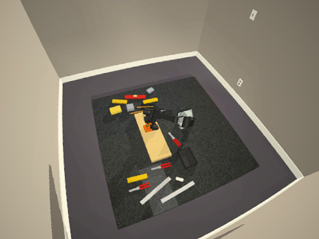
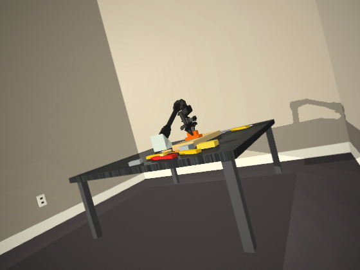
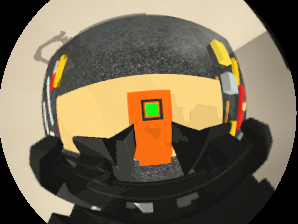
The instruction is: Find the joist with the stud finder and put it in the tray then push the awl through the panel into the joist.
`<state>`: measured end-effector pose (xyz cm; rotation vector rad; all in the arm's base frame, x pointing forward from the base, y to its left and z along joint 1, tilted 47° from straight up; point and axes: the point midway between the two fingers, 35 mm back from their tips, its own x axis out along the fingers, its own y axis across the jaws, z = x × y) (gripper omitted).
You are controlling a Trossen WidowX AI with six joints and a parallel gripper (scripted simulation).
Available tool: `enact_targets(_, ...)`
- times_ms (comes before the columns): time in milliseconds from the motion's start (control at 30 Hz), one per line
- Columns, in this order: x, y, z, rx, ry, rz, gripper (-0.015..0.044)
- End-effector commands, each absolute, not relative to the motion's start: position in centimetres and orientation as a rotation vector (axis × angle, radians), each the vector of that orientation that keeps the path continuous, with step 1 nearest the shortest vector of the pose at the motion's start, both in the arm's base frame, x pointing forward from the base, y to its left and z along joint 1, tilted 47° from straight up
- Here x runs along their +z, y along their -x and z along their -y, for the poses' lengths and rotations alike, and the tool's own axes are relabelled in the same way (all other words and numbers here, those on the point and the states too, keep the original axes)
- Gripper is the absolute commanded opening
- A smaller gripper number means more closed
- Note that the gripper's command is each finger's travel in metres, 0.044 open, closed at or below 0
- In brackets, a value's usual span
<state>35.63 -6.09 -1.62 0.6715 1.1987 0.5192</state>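
The orange stud finder [image 1: 146,130] [image 2: 193,136] [image 3: 152,145] rests on the light wooden floor panel [image 1: 157,146] [image 2: 210,136] [image 3: 91,112], near the panel's far end in the top view. Its indicator [image 1: 147,125] [image 3: 152,109] is lit green. My gripper [image 1: 151,123] [image 2: 191,132] [image 3: 150,123] is shut on the stud finder, one finger on each side. The black tray [image 1: 191,166] stands beside the panel's near end. Three red-handled tools [image 1: 177,141] [image 1: 165,166] [image 1: 143,186] lie off the panel; I cannot tell which is the awl. No hole is visible. The joist is hidden.
Yellow blocks [image 1: 115,110] [image 1: 150,101] [image 1: 137,178], grey blocks [image 1: 130,107] [image 1: 150,90], a red level [image 1: 130,97] and thin orange sticks [image 1: 145,106] [image 1: 136,112] lie around the panel's ends. White strips [image 1: 156,190] [image 1: 177,192] and a small white block [image 1: 179,179] lie past the tray.
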Motion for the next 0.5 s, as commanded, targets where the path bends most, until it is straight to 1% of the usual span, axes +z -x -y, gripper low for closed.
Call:
enact_targets(0,-1.1,-35.6,5.5,0.525,-0.676,-1.197,0.0)
enact_targets(467,0.2,-35.6,4.2,0.525,-0.677,-1.197,0.0)
